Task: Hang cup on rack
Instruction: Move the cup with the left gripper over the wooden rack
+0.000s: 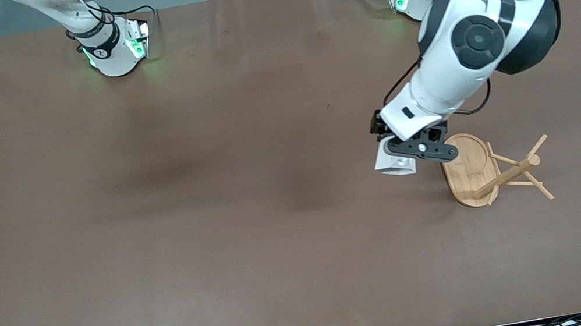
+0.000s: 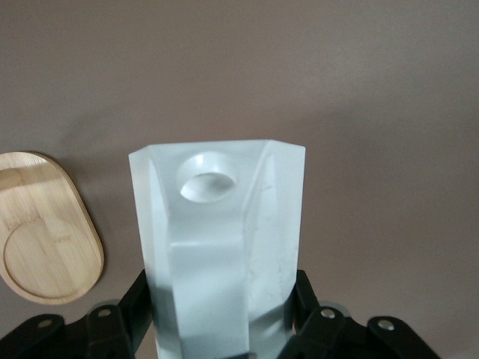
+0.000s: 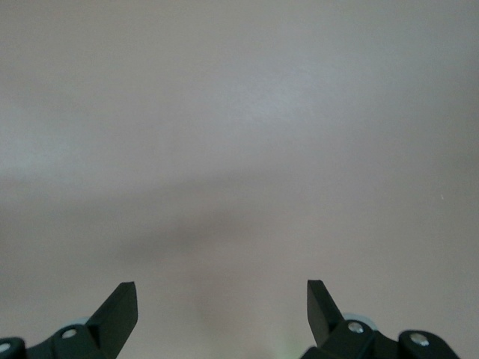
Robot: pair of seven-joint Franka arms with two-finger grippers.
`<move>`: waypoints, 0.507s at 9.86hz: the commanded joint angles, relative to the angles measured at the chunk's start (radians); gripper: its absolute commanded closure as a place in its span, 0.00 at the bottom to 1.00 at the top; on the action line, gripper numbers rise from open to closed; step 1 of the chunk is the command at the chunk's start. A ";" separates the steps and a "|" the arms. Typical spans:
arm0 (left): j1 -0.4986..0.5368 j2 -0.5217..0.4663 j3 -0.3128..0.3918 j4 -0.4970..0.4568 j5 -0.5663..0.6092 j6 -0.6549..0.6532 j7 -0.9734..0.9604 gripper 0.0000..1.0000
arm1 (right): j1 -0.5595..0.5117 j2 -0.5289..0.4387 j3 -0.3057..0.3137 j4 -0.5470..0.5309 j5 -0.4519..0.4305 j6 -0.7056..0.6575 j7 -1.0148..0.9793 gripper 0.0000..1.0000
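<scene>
The left claw [image 1: 406, 157] pinches the cup [image 1: 395, 161] above the tabletop [image 1: 219, 228], beside the rack [image 1: 489, 171]. A misjudged approach could knock the pegs. The right claw [image 3: 222, 307] is moving, spread.

No readable text, label, brand or number on anything I can see. My arm casings show no lettering I can make out. The rack [image 1: 469, 171] base carries a faint round mark in my left wrist view, no letters legible. The cup [image 2: 221, 247] is plain white, unmarked.
</scene>
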 commanded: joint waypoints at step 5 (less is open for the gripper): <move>0.066 -0.134 0.081 -0.221 -0.066 0.067 0.298 1.00 | -0.068 -0.049 0.019 0.023 -0.006 -0.084 0.042 0.00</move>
